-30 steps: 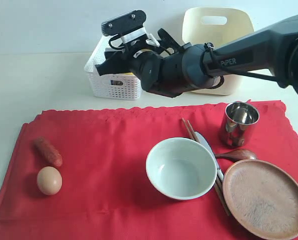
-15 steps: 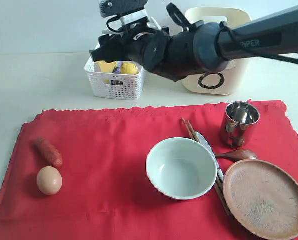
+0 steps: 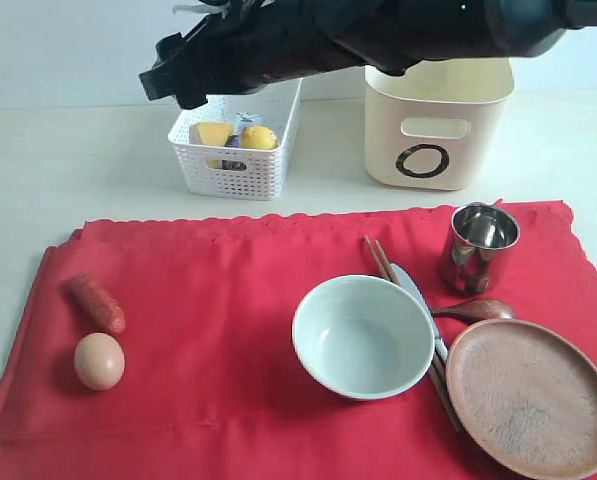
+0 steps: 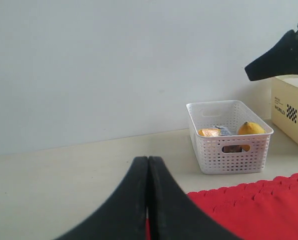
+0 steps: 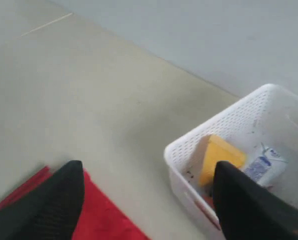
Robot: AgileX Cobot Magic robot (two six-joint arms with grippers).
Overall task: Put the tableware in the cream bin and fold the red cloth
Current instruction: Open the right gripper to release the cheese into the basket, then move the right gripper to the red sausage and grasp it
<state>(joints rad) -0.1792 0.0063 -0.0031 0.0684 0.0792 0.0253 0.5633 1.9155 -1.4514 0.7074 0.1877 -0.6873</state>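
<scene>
Logs 0 of 6 tableware pieces [image 3: 363,337] in cream bin [image 3: 435,120] at 1 o'clock, all on unfolded red cloth [image 3: 208,300], with right gripper [image 5: 148,170] spread empty at 11 o'clock, left gripper [image 4: 148,161] pressed together.

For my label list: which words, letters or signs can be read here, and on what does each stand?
"O": black, on the front of the tall cream plastic bin.
"WORLD", with a checkered sign: on that bin's side, left wrist view.
Print on the white-and-blue carton in the white perforated basket: too blurred to read.
</scene>
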